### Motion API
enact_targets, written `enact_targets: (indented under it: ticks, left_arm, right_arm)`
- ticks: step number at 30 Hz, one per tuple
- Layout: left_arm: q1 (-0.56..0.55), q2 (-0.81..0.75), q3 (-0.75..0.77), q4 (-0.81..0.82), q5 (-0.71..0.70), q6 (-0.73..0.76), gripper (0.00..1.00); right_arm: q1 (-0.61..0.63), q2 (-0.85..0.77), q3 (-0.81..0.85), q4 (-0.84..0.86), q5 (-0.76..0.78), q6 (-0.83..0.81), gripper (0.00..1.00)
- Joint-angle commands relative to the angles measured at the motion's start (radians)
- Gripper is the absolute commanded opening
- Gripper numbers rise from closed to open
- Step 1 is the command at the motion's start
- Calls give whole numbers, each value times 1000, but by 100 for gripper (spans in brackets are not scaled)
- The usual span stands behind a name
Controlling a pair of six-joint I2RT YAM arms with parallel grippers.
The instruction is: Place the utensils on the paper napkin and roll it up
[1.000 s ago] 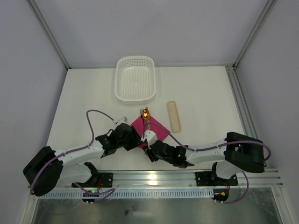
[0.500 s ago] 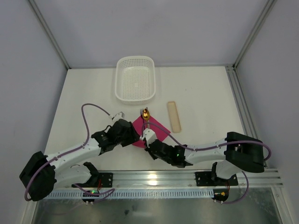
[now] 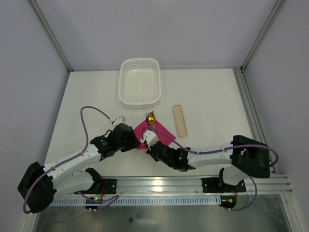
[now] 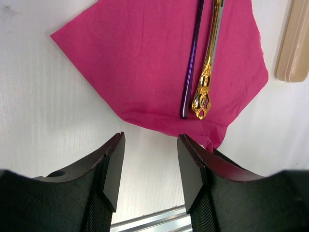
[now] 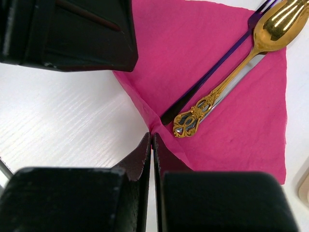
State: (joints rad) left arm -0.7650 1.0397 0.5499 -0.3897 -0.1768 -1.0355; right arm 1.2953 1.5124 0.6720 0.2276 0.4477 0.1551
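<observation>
Currently, the paper napkin (image 3: 161, 135) lies flat near the middle of the tabletop (image 3: 96, 96), turned so that one corner points toward the arms. The utensils (image 4: 206, 82) rest on it side by side, running from the near corner toward the far one. The gold spoon (image 5: 282, 19) has its bowl over the far corner, and its ornate handle end sits just inside the near edge. The dark utensil (image 4: 192, 63) lies touching or almost touching it on the left. A grey metal edge shows along the gold handle; it cannot be told whether this is a separate piece. The right claw (image 5: 152, 140) is pressed together on the napkin's near edge, just beside the handle ends. The paper creases up where the tips meet. The left claw (image 4: 149, 164) stands spread with a clear gap between its fingers. It is held low over bare tabletop, just short of the napkin's near-left edge, and grips nothing. In the top view both claws sit close together at the near corner, the left claw to the left of the right claw. The white basket (image 3: 139, 82) stands beyond the napkin at the far side. The beige strip (image 3: 180, 121) lies to the right of the napkin, near it but apart.
</observation>
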Motion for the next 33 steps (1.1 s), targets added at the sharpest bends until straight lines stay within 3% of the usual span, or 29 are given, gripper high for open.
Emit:
enact_targets:
  ticks: [1, 5, 13, 16, 24, 33]
  left_arm:
    - [3, -38, 7, -21, -39, 28, 51]
    - [3, -61, -22, 47, 35, 44, 49]
    - [1, -44, -108, 209, 158, 40, 31]
    - [1, -37, -123, 257, 172, 38, 26]
    - [-10, 52, -142, 382, 247, 17, 25]
    - [-11, 151, -99, 431, 246, 20, 26]
  right_arm:
    - [-16, 6, 38, 13, 31, -28, 4]
    - [-33, 22, 44, 19, 25, -34, 4]
    - [-59, 43, 67, 16, 36, -22, 4]
    - [-67, 45, 72, 13, 45, -19, 10]
    - [-88, 28, 75, 1, 16, 3, 29]
    - [-108, -53, 126, -171, 34, 118, 30]
